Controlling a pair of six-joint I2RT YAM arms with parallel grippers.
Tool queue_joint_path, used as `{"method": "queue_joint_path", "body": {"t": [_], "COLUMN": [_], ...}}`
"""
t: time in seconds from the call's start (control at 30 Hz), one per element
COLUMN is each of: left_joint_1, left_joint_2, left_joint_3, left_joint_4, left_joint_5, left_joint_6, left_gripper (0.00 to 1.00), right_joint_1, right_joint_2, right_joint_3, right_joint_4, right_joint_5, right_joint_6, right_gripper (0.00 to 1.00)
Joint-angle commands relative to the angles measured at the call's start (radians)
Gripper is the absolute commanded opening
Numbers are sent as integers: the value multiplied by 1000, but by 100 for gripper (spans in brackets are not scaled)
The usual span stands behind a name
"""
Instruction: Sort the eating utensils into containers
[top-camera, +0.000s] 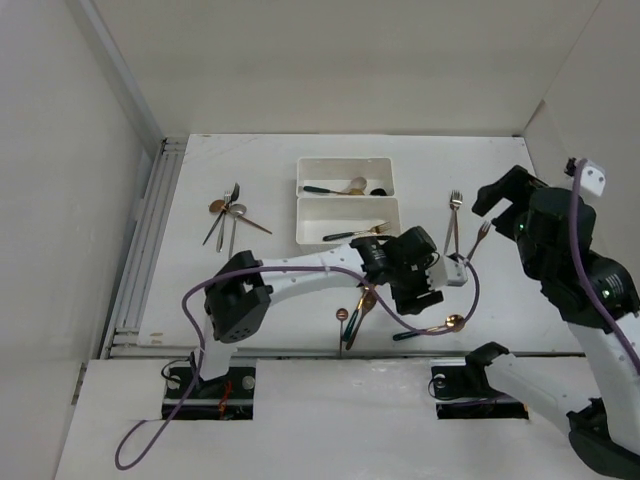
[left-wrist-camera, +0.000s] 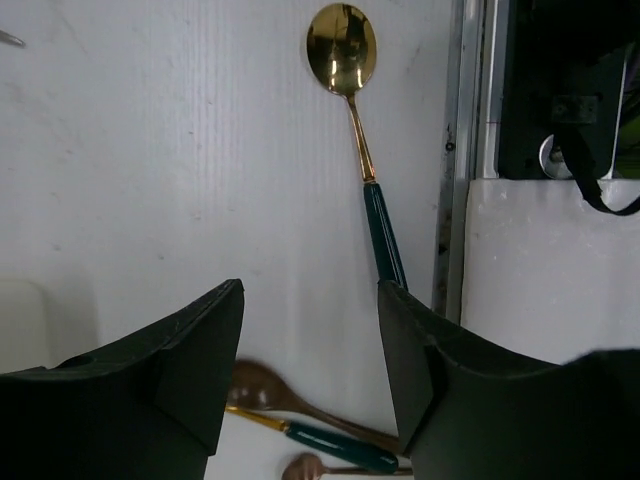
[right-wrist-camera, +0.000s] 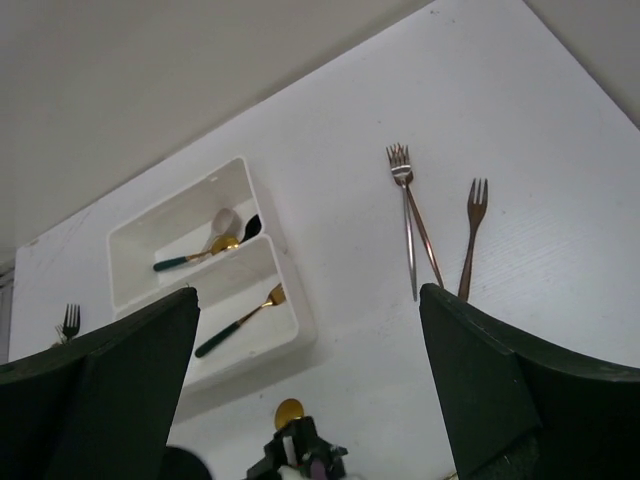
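gleaming gold spoon (left-wrist-camera: 375, 205), green handle

We are looking at a white bench (top-camera: 420, 160), pale walls (top-camera: 60, 150) closing it in on three sides, a metal rail (top-camera: 140, 250) running along its left edge, a white panel (top-camera: 340, 420) lying across the near edge.

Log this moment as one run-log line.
left gripper: open, empty, beside gold spoon | right gripper: open, empty | containers: utensils in both
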Motion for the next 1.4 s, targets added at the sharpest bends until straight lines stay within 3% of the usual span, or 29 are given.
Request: {"method": "queue_joint_path", "body": {"t": [0.0, 0.3, 0.43, 0.6, 0.77, 0.87, 1.0, 1.2, 1.37], "left_joint_1": [-12, -98, -127, -149, -140, -140, -140, -140, -84], "left_joint_2": [49, 171, 171, 244, 290, 301, 301, 208, 99], "left_joint_3": [20, 40, -29, -18, -6, -26, -46, -64, 72], "left_joint_4": [39, 106, 148, 150, 119, 129, 140, 140, 55], "left_joint_5": [17, -42, -28, -227, -281, -299, -267, -256, -267], "left_joint_6": [-130, -150, -150, -161, -161, -151, -142, -121, -96], "left_gripper": [53, 51, 53, 53, 45, 32, 0, 0, 0], "right_joint_1": [-2, -2, -2, -2, -2, -2, -2, -2, -2], "right_joint_2": [-61, -170, -192, -215, -224, -233, -233, -223, -140], "right_joint_3": [55, 53, 32, 32, 32, 32, 32, 32, 106], "right_joint_4": [-91, -195, -204, -204, -195, -185, -175, -143, -111], "right_joint_5": [70, 94, 84, 84, 84, 84, 84, 84, 61], "right_joint_6": [34, 45, 45, 45, 36, 27, 18, 8, -1], "right_gripper": [96, 96, 96, 96, 96, 96, 96, 96, 93]}}
